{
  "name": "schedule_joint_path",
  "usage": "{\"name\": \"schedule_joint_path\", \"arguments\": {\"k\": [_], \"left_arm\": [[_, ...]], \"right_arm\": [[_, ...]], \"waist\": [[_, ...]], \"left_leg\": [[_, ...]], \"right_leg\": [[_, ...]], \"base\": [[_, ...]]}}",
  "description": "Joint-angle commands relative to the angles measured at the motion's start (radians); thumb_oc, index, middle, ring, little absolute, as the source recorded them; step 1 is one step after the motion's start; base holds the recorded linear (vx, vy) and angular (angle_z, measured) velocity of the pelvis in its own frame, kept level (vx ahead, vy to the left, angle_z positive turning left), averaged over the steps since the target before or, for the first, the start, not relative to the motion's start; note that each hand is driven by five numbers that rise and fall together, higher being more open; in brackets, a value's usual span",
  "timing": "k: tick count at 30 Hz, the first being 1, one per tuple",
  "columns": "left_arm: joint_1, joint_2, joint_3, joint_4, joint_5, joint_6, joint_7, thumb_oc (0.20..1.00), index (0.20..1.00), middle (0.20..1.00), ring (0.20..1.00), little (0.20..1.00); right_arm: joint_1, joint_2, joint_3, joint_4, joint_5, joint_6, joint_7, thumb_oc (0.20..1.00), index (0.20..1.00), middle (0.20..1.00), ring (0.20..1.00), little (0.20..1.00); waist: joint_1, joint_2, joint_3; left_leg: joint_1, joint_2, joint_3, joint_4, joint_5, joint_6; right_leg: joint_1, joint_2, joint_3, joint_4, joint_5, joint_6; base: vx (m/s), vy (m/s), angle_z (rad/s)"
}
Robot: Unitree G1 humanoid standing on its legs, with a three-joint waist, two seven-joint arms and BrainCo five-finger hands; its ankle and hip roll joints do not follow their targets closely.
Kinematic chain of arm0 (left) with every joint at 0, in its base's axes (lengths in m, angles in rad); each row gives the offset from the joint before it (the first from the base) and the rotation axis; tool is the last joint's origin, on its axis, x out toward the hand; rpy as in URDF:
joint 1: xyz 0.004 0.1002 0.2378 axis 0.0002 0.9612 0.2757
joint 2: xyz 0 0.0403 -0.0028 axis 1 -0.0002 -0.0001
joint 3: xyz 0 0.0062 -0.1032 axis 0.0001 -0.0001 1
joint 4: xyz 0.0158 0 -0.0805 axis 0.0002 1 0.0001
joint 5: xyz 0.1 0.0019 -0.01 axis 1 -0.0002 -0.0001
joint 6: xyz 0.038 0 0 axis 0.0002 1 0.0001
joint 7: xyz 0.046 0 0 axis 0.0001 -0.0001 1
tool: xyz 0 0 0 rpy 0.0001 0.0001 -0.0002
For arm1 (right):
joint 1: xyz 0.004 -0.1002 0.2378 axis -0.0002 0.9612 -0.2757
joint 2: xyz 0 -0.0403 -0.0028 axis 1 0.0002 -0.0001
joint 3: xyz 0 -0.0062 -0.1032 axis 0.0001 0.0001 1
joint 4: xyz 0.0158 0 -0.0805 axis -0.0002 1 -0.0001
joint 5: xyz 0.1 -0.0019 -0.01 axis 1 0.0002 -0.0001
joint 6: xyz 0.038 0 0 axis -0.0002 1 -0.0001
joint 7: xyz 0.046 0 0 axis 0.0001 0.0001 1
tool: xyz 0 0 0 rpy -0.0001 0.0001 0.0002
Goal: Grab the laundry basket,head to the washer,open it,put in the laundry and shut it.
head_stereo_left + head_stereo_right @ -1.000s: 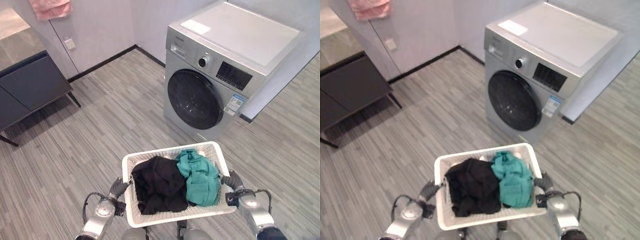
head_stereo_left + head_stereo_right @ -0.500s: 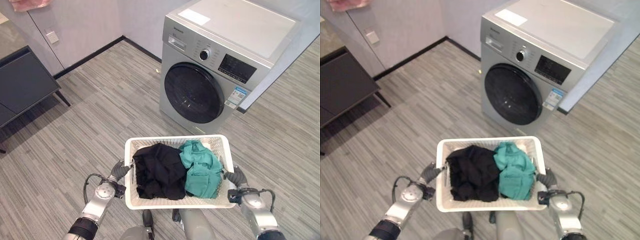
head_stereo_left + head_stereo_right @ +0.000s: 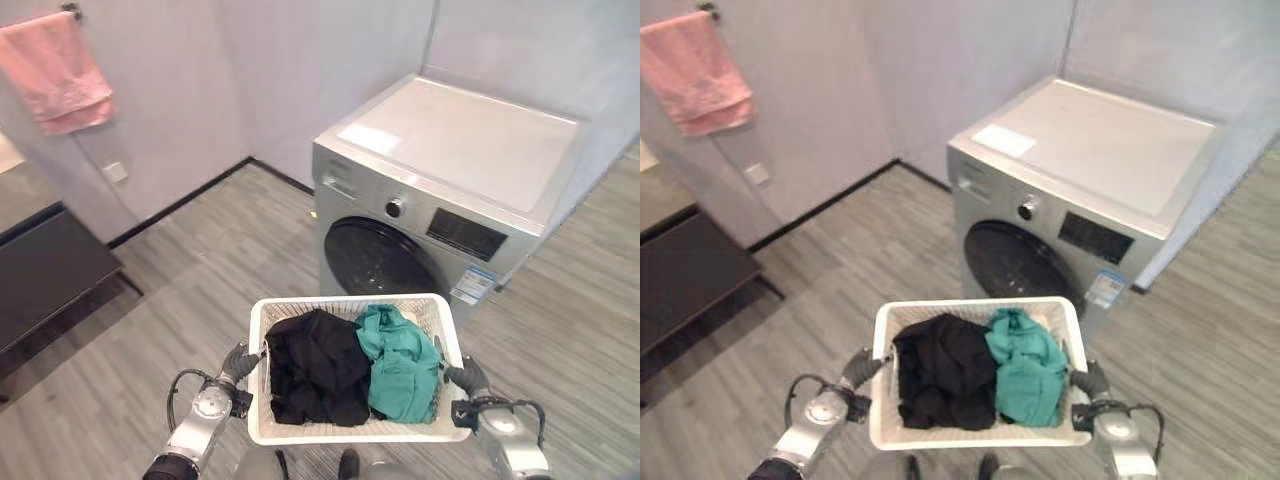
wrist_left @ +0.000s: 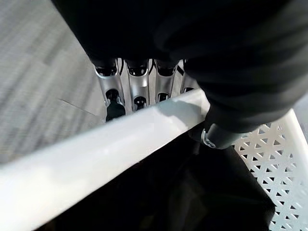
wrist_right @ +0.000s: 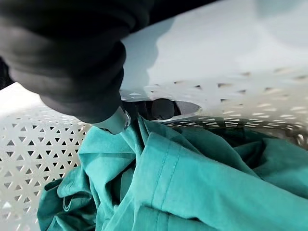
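Observation:
I hold a white laundry basket (image 3: 350, 301) by its two short sides. My left hand (image 3: 238, 362) grips the left rim; its fingers (image 4: 137, 84) curl under the rim (image 4: 96, 149) and its thumb (image 4: 216, 137) lies over it. My right hand (image 3: 468, 378) grips the right rim, with its thumb (image 5: 113, 122) hooked inside the wall (image 5: 29, 139). A black garment (image 3: 315, 365) and a teal garment (image 3: 405, 360) lie in the basket. The silver washer (image 3: 440, 150) stands just beyond the basket, and its dark round door (image 3: 375, 262) is closed.
A pink towel (image 3: 58, 72) hangs on the wall at the upper left, above a wall socket (image 3: 118, 172). A dark low cabinet (image 3: 50, 285) stands at the left. A wall stands behind the washer; its right side is open. Grey plank floor (image 3: 200, 260) lies left of the washer.
The whole view has shifted as I move closer: the washer now stands directly behind the basket and more wall shows. Both hands keep the same hold on the basket.

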Motion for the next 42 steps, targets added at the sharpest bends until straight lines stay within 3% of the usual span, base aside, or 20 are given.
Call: {"name": "schedule_joint_path", "arguments": {"k": [1,2,4,5,7,9,12,15,17,19,21,22,24,29,30,32,37,39,42], "left_arm": [[-0.041,0.041,0.117,-0.024,-0.109,-0.098,0.048,0.2,0.2,0.2,0.2,0.2],[-0.024,0.032,0.122,-0.013,-0.123,-0.104,0.055,0.2,0.2,0.2,0.2,0.2],[-0.012,0.033,0.135,-0.004,-0.125,-0.113,0.064,0.2,0.2,0.2,0.2,0.2],[-0.009,0.034,0.141,-0.005,-0.129,-0.118,0.07,0.2,0.2,0.2,0.2,0.2],[0.001,0.039,0.166,-0.017,-0.117,-0.129,0.086,0.2,0.2,0.2,0.2,0.2],[0.033,0.054,0.204,-0.054,-0.082,-0.135,0.101,0.2,0.2,0.2,0.2,0.2],[0.102,0.087,0.28,-0.151,-0.023,-0.15,0.112,0.2,0.2,0.2,0.2,0.2],[0.192,0.113,0.397,-0.261,0.036,-0.178,0.137,0.2,0.2,0.2,0.2,0.2],[0.271,0.127,0.497,-0.36,0.083,-0.192,0.156,0.2,0.2,0.2,0.2,0.2],[0.326,0.128,0.583,-0.453,0.109,-0.203,0.152,0.2,0.2,0.2,0.2,0.2],[0.346,0.129,0.617,-0.493,0.121,-0.206,0.156,0.2,0.2,0.2,0.2,0.2],[0.424,0.113,0.707,-0.576,0.144,-0.214,0.142,0.2,0.2,0.2,0.2,0.2],[0.487,0.099,0.772,-0.658,0.141,-0.217,0.11,0.2,0.2,0.2,0.2,0.2],[0.489,0.098,0.774,-0.661,0.14,-0.215,0.109,0.2,0.2,0.2,0.2,0.2],[0.476,0.152,0.806,-0.692,0.103,-0.216,0.069,0.2,0.2,0.2,0.2,0.2],[0.278,0.31,0.721,-0.692,0.089,-0.194,0.042,0.2,0.2,0.2,0.2,0.2],[0.128,0.377,0.635,-0.664,0.071,-0.184,0.036,0.2,0.2,0.2,0.2,0.2],[-0.225,0.409,0.379,-0.545,0.021,-0.166,0.056,0.2,0.2,0.2,0.2,0.2],[-0.413,0.4,0.243,-0.461,-0.006,-0.161,0.069,0.2,0.2,0.2,0.2,0.2]], "right_arm": [[0.054,-0.092,0.013,-0.006,0.05,-0.032,0.062,0.2,0.2,0.2,0.2,0.2],[0.056,-0.09,0.03,0.003,0.041,-0.031,0.077,0.2,0.2,0.2,0.2,0.2],[0.056,-0.091,0.038,0.002,0.042,-0.037,0.088,0.2,0.2,0.2,0.2,0.2],[0.057,-0.093,0.037,-0.005,0.042,-0.039,0.089,0.2,0.2,0.2,0.2,0.2],[0.071,-0.093,0.025,-0.044,0.038,-0.047,0.091,0.2,0.2,0.2,0.2,0.2],[0.094,-0.097,-0.003,-0.112,0.02,-0.054,0.093,0.2,0.2,0.2,0.2,0.2],[0.143,-0.116,-0.068,-0.233,-0.02,-0.067,0.105,0.2,0.2,0.2,0.2,0.2],[0.199,-0.142,-0.147,-0.361,-0.079,-0.081,0.116,0.2,0.2,0.2,0.2,0.2],[0.224,-0.161,-0.2,-0.442,-0.102,-0.091,0.127,0.2,0.2,0.2,0.2,0.2],[0.26,-0.156,-0.267,-0.522,-0.13,-0.095,0.139,0.2,0.2,0.2,0.2,0.2],[0.301,-0.148,-0.303,-0.567,-0.135,-0.09,0.151,0.2,0.2,0.2,0.2,0.2],[0.363,-0.156,-0.396,-0.643,-0.128,-0.09,0.184,0.2,0.2,0.2,0.2,0.2],[0.382,-0.17,-0.458,-0.687,-0.132,-0.079,0.208,0.2,0.2,0.2,0.2,0.2],[0.383,-0.17,-0.458,-0.689,-0.132,-0.078,0.209,0.2,0.2,0.2,0.2,0.2],[0.352,-0.215,-0.508,-0.708,-0.111,-0.071,0.226,0.2,0.2,0.2,0.2,0.2],[0.189,-0.349,-0.468,-0.676,-0.074,-0.049,0.217,0.2,0.2,0.2,0.2,0.2],[0.084,-0.412,-0.429,-0.641,-0.047,-0.044,0.206,0.2,0.2,0.2,0.2,0.2],[-0.148,-0.536,-0.26,-0.55,0.007,-0.03,0.185,0.2,0.2,0.2,0.2,0.2],[-0.267,-0.6,-0.2,-0.515,0.048,-0.037,0.166,0.2,0.2,0.2,0.2,0.2]], "waist": [[0.044,0.022,-0.007],[0.056,0.044,-0.009],[0.065,0.066,-0.009],[0.065,0.075,-0.006],[0.06,0.094,0.0],[0.059,0.1,-0.003],[0.057,0.103,-0.01],[0.057,0.097,-0.014],[0.071,0.087,-0.006],[0.087,0.081,-0.01],[0.078,0.074,-0.01],[0.07,0.063,-0.014],[0.073,0.056,-0.029],[0.074,0.056,-0.029],[0.079,0.049,-0.051],[0.089,0.043,-0.083],[0.091,0.043,-0.08],[0.097,0.037,-0.092],[0.098,0.032,-0.081]], "left_leg": [[0.142,-0.054,-0.08,-0.266,0.12,0.053],[0.135,-0.055,-0.212,-0.398,0.171,0.021],[0.112,-0.057,-0.333,-0.485,0.233,0.002],[0.097,-0.06,-0.348,-0.502,0.245,-0.008],[0.099,-0.048,-0.301,-0.518,0.252,-0.016],[0.118,-0.056,-0.269,-0.492,0.225,-0.016],[0.142,-0.104,-0.253,-0.469,0.177,0.012],[0.174,-0.117,-0.162,-0.485,0.144,0.041],[0.189,-0.106,-0.091,-0.489,0.126,0.046],[0.195,-0.096,-0.046,-0.504,0.115,0.045],[0.193,-0.099,-0.046,-0.5,0.113,0.05],[0.2,-0.106,-0.041,-0.502,0.098,0.06],[0.216,-0.107,-0.022,-0.516,0.09,0.063],[0.219,-0.107,-0.02,-0.518,0.091,0.063],[0.238,-0.106,-0.021,-0.541,0.096,0.061],[0.269,-0.107,-0.041,-0.585,0.111,0.053],[0.274,-0.107,-0.057,-0.591,0.12,0.048],[0.28,-0.096,-0.079,-0.584,0.135,0.036],[0.266,-0.082,-0.101,-0.561,0.143,0.025]], "right_leg": [[-0.057,0.013,0.12,0.012,-0.034,0.109],[-0.043,0.025,0.19,0.016,-0.052,0.113],[-0.031,0.043,0.26,0.021,-0.074,0.112],[-0.025,0.046,0.283,0.028,-0.085,0.115],[-0.007,0.037,0.302,0.043,-0.109,0.126],[-0.007,0.012,0.327,0.064,-0.118,0.139],[-0.023,-0.033,0.369,0.079,-0.115,0.163],[-0.067,-0.067,0.397,0.086,-0.083,0.205],[-0.108,-0.081,0.349,0.083,-0.049,0.216],[-0.115,-0.118,0.221,0.059,-0.026,0.228],[-0.116,-0.116,0.221,0.061,-0.024,0.231],[-0.102,-0.121,0.236,0.043,-0.022,0.229],[-0.089,-0.128,0.229,0.011,-0.014,0.235],[-0.086,-0.128,0.231,0.009,-0.012,0.235],[-0.069,-0.128,0.231,-0.014,-0.011,0.239],[-0.038,-0.125,0.206,-0.023,-0.022,0.239],[-0.027,-0.121,0.192,-0.021,-0.028,0.236],[-0.015,-0.107,0.177,-0.004,-0.044,0.224],[-0.018,-0.091,0.171,0.016,-0.058,0.211]], "base": [[0.22,0.201,-1.23],[0.22,0.2,-1.14],[0.27,0.258,-1.01],[0.23,0.259,-1.17],[0.19,0.291,-0.86],[0.16,0.33,-0.72],[0.12,0.336,-0.84],[0.0,0.244,-0.57],[-0.06,0.117,-1.11],[-0.07,0.024,-1.36],[0.0,0.024,-0.46],[0.04,0.046,0.28],[0.04,0.03,-0.02],[0.02,-0.002,-0.13],[0.11,-0.021,0.01],[0.09,-0.046,0.03],[0.0,-0.036,0.25],[0.01,-0.142,0.18],[-0.01,-0.124,0.53]]}}
